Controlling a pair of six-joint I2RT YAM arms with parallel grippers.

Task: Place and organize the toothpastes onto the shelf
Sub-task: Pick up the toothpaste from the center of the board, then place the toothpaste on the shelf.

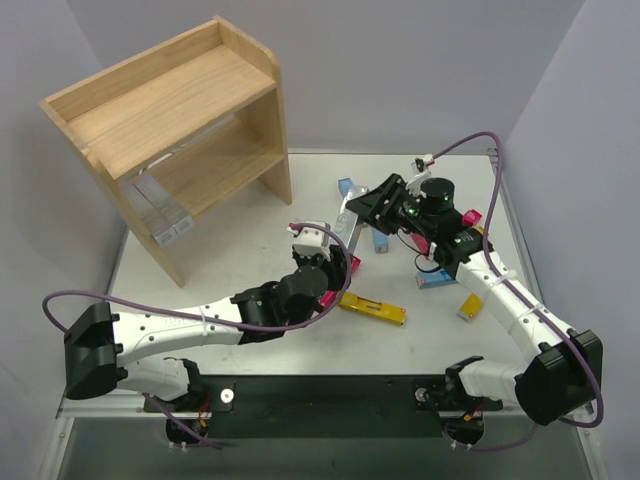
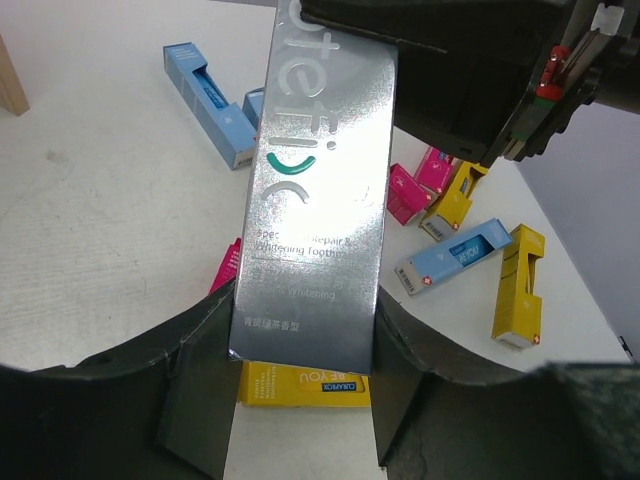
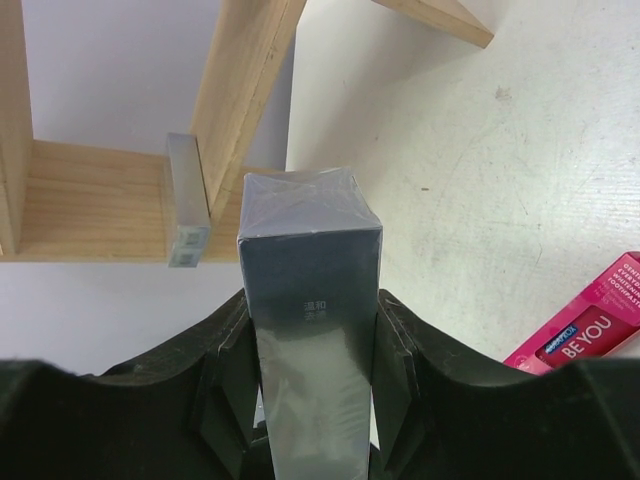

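1. Silver carton (image 2: 310,200) held up off the surface (image 1: 250,240) near its middle, long axis running from near-left to far-right, printed face turned up.
2. Left jaws closed in on the carton's near-left end, fingers (image 2: 200,400) flat against both long sides. Right jaws opening around the same carton further along, toward its far-right end, with one square end face turned toward the right wrist camera.
3. Shelf (image 1: 170,100) at far left of the surface, open front facing near-right.
4. On the lower tier, at its left end: shelved silver cartons (image 1: 165,212), two side by side, lying flat, short ends pointing out of the open front.
5. Directly under the held carton's near end: first yellow carton (image 1: 372,308), flat, long axis roughly left to right.
6. Far-left of the held carton, toward the shelf: first light blue carton (image 2: 210,90), flat, lying at an angle.
7. Right of the held carton, scattered flat and pointing different ways: magenta carton (image 2: 405,195), second light blue carton (image 2: 452,255), second yellow carton (image 2: 518,285).
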